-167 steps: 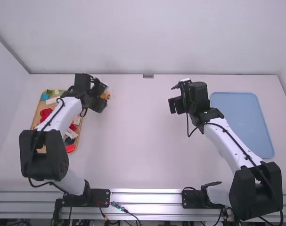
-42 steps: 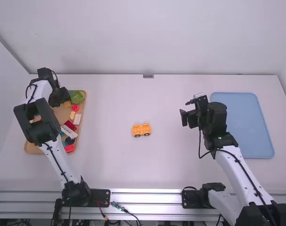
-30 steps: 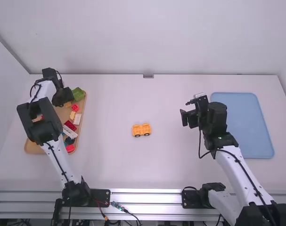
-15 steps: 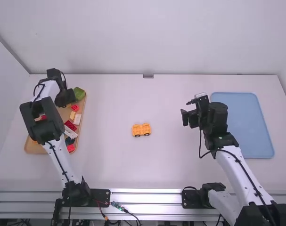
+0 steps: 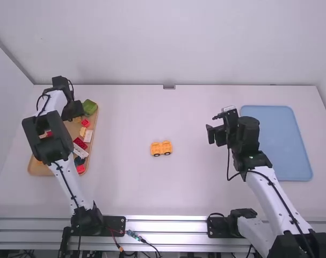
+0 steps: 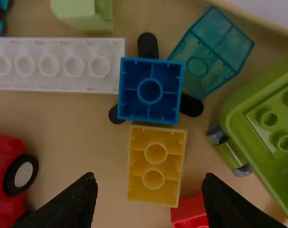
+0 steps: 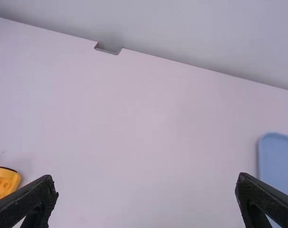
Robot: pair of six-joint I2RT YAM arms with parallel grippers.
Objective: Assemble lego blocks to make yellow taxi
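In the upper left of the high view, over the wooden tray (image 5: 38,169), the likeliest trouble is a crowded pick: the yellow block (image 6: 155,166) lies hollow side up, close up to a blue block (image 6: 150,90) and with a red block (image 6: 190,209) at one corner, so a finger coming down slightly off line could land on the red one or drag the blue one along. Lifted as it lies, the yellow block would also face the wrong way for seating and would need turning over. At the middle of the frame sits the wheeled yellow base (image 5: 161,148) of the taxi, which might roll off if pressed without being steadied. As for the claws, the left gripper (image 6: 149,179) has its fingers about half open, to either side of the yellow block, holding nothing; whether they already graze the red block I can't fairly judge from this angle. Right of the middle of the frame, just short of the blue tray (image 5: 275,142), the right gripper (image 7: 145,177) has its fingers well apart, also with nothing gripped.
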